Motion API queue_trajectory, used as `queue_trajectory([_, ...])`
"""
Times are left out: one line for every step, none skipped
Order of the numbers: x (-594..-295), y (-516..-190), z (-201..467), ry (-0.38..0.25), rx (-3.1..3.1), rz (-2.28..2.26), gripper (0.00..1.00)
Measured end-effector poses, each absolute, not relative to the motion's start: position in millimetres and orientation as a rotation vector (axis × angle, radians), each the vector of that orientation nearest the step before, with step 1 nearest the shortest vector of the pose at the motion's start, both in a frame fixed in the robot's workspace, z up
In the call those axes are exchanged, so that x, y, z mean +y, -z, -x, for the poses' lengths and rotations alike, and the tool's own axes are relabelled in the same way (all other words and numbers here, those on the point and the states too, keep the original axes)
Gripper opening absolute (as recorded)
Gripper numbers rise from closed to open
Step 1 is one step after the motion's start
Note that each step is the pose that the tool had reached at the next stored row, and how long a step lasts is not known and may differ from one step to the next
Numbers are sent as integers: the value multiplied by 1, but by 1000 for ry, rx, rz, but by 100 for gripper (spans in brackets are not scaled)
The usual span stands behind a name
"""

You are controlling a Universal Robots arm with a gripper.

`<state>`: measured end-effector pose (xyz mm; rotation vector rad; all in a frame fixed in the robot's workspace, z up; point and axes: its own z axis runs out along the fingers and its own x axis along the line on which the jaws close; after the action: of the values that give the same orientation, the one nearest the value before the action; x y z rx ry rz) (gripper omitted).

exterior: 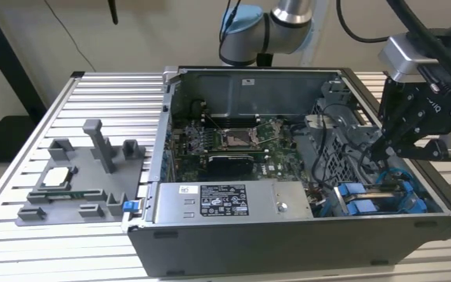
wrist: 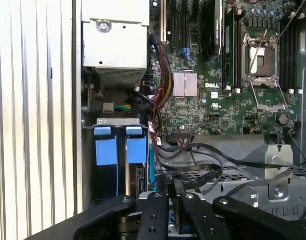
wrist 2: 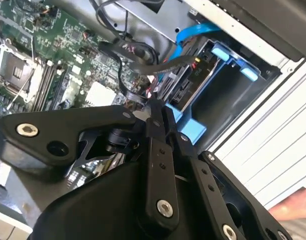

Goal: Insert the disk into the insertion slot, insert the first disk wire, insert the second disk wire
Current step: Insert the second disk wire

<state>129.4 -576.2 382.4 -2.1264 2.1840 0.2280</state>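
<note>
I am hovering my gripper [exterior: 380,154] inside the open computer case [exterior: 288,247], at the corner on the exterior view's right, just above the drive bay [exterior: 382,200]. My fingers [wrist 2: 155,120] are sitting pressed together, their tips meeting with no gap that I can make out in both wrist views, and I cannot tell whether anything thin is pinched between them. The disk [wrist 2: 185,85] is sitting inside the drive bay, its blue carrier [wrist: 120,147] showing two blue tabs at the open end in the first wrist view. A light blue cable [wrist 2: 193,32] is running down to the disk's end, and black cables [wrist: 203,160] are looping across the grey cage [wrist: 273,175] just beside my fingertips. The motherboard [exterior: 225,141] is lying further in, past the power supply [exterior: 225,202] with its white label. On the slatted table [exterior: 22,176], well apart from me on the exterior view's left, a grey fixture [exterior: 84,182] is standing with small parts on it.
</note>
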Motion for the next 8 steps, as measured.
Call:
queue_trajectory([-576, -382, -128, -221, 2187, 2129, 0])
queue_trajectory([-576, -381, -127, -216, 2188, 2131, 0])
queue_trajectory([-576, -380, -127, -210, 2187, 2130, 0])
queue_trajectory([-576, -379, -126, -203, 2184, 2128, 0])
queue_trajectory([-576, -378, -125, -195, 2180, 2125, 0])
queue_trajectory([-576, -378, -125, -187, 2176, 2123, 0])
queue_trajectory([-576, -377, -124, -179, 2172, 2120, 0])
queue_trajectory([-576, -376, -124, -171, 2168, 2117, 0])
